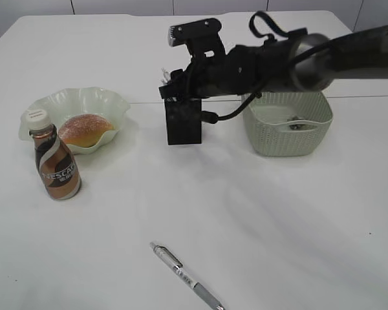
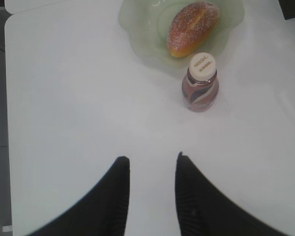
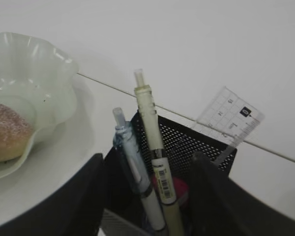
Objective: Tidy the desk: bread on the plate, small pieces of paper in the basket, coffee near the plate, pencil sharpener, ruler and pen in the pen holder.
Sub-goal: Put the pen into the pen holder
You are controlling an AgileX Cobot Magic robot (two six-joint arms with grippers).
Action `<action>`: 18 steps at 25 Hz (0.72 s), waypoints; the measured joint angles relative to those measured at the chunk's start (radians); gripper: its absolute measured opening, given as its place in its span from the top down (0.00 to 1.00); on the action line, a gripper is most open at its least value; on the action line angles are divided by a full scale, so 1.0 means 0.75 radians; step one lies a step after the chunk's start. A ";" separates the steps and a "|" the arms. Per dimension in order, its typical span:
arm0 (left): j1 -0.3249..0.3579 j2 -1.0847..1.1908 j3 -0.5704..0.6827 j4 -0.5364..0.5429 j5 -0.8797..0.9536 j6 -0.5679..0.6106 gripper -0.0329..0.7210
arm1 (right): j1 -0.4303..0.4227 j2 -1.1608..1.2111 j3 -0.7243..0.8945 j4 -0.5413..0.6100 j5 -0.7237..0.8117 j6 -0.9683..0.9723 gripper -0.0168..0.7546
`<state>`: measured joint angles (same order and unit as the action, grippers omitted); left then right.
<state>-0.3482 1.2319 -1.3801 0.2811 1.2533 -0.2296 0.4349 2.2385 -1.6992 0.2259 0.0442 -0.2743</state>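
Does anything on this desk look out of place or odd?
One pen lies loose on the desk near the front edge, far from the pen holder, where two other pens and the ruler stand. Nothing looks spilled or damaged.

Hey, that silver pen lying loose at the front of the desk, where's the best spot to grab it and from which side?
Grip the silver clip pen at mid-barrel, coming straight down from above with the jaws across its width. It lies flat and diagonal on the white desk, so sideways approaches would likely just roll it.

Right gripper (image 3: 147,196) parted, arm reaching across; left gripper (image 2: 152,164) partly open, high.
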 joint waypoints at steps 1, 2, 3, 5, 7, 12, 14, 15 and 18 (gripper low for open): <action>0.000 0.000 0.000 0.000 0.000 0.000 0.65 | 0.000 -0.028 0.000 0.009 0.053 0.000 0.46; 0.000 0.000 0.000 0.000 0.000 0.000 0.65 | 0.000 -0.064 -0.002 0.016 0.124 0.000 0.46; 0.000 0.000 0.000 0.000 0.000 0.000 0.65 | 0.000 -0.101 -0.003 0.022 0.201 0.000 0.46; 0.000 0.000 0.000 0.000 0.000 0.000 0.65 | 0.000 -0.166 -0.008 0.045 0.360 0.000 0.46; 0.000 0.000 0.000 0.000 0.000 0.000 0.65 | 0.000 -0.228 -0.008 0.066 0.559 0.000 0.46; 0.000 0.000 0.000 0.000 0.000 0.000 0.65 | -0.002 -0.321 -0.019 0.156 1.040 0.014 0.46; 0.000 0.000 0.000 0.000 0.000 0.000 0.65 | -0.002 -0.337 -0.019 0.189 1.200 0.033 0.46; 0.000 0.000 0.000 0.000 0.000 0.000 0.65 | -0.002 -0.340 -0.019 0.202 1.259 0.039 0.46; 0.000 0.000 0.000 0.000 0.000 0.000 0.64 | 0.001 -0.343 -0.019 0.215 1.439 0.087 0.46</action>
<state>-0.3482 1.2319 -1.3801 0.2811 1.2533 -0.2296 0.4356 1.9815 -1.7137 0.3870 1.1233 -0.2088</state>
